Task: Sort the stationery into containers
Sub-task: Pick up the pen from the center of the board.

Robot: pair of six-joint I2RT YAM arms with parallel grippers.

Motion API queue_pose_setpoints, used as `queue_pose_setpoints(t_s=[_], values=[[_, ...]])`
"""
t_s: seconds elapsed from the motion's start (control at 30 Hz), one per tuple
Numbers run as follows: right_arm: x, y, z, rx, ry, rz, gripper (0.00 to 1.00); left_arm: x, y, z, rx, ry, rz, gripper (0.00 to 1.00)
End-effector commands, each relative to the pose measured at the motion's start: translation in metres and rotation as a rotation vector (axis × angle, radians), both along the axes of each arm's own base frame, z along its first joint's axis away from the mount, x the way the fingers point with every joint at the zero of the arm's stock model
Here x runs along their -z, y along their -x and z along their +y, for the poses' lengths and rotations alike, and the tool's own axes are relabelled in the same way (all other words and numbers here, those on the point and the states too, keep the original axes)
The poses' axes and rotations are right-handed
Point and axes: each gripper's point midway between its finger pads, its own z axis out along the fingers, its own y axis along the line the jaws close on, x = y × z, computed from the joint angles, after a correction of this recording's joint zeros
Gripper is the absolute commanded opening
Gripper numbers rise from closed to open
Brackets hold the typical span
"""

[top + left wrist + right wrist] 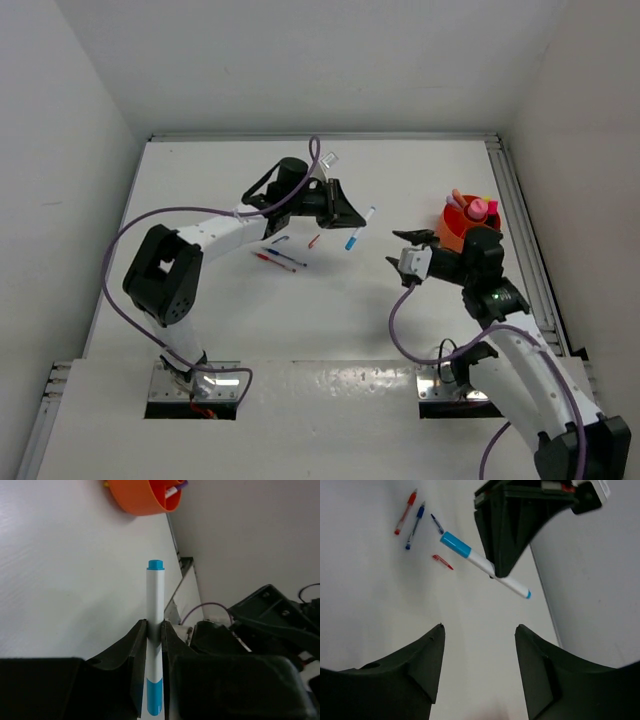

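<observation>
Pinched in the left gripper, above the middle of the white table: 1 white marker with a broad blue cap and a small blue tip. Gripped about mid-barrel, both fingers pressed flat against it, each end sticking out beyond them. Hangs clear of the tabletop, tilted, broad cap toward the near side.

Just to the right, apart from the marker: the right gripper, spread wide, with nothing between the jaws. Faces the marker head-on in the right wrist view.

Behind the right gripper, close to the rail on the right side: the orange bowl, partly hidden by the arm. Holds a pink-capped bottle and a few markers, too bunched to tell apart.

Flat on the table, left of the held marker and well apart from the bowl: a red pen and a blue pen lying side by side, plus 2 short pieces near them, 1 dark blue piece and 1 red piece. Too small to say what the 2 pieces are.
</observation>
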Motion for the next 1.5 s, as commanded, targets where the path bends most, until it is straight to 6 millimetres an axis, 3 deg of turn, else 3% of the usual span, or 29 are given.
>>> queue_pose_setpoints(t_s=[0.0, 0.17, 0.33, 0.83, 1.13, 1.17, 1.2, 1.23, 1.27, 1.3, 1.37, 1.43, 1.47], values=[[-0.028, 0.007, 0.026, -0.182, 0.073, -0.340, 0.56, -0.046, 0.011, -0.007, 0.055, 0.119, -0.065, 0.00], [-0.002, 0.025, 0.055, -0.323, 0.110, -0.439, 0.55, -0.039, 0.020, -0.016, 0.082, 0.121, -0.028, 0.00], [0.006, 0.027, 0.071, -0.366, 0.155, -0.533, 0.54, -0.027, 0.023, -0.015, 0.071, 0.112, 0.008, 0.00], [0.002, 0.010, 0.097, -0.295, 0.200, -0.691, 0.51, -0.020, 0.036, -0.025, 0.106, 0.103, 0.032, 0.00], [0.007, 0.005, 0.096, -0.282, 0.230, -0.695, 0.11, -0.021, 0.036, -0.026, 0.093, 0.101, 0.021, 0.00], [0.002, 0.004, 0.096, -0.271, 0.217, -0.712, 0.07, -0.021, 0.035, -0.026, 0.086, 0.100, 0.019, 0.08], [0.005, 0.005, 0.095, -0.264, 0.206, -0.696, 0.00, -0.022, 0.033, -0.023, 0.073, 0.100, 0.012, 0.38], [0.003, 0.005, 0.094, -0.250, 0.194, -0.693, 0.00, -0.022, 0.030, -0.022, 0.056, 0.099, 0.004, 0.57], [-0.006, 0.005, 0.093, -0.229, 0.171, -0.710, 0.00, -0.022, 0.025, -0.018, 0.037, 0.100, -0.005, 0.88], [-0.006, 0.003, 0.089, -0.192, 0.145, -0.666, 0.00, -0.023, 0.020, -0.013, 0.012, 0.095, -0.011, 1.00], [-0.021, 0.000, 0.084, -0.122, 0.085, -0.630, 0.00, -0.026, 0.002, 0.002, -0.035, 0.091, -0.025, 1.00], [-0.023, -0.009, 0.072, -0.001, 0.013, -0.472, 0.00, -0.038, -0.014, 0.015, -0.064, 0.094, -0.062, 1.00], [-0.046, -0.012, 0.065, 0.061, -0.050, -0.440, 0.00, -0.041, -0.030, 0.030, -0.102, 0.094, -0.073, 1.00]])
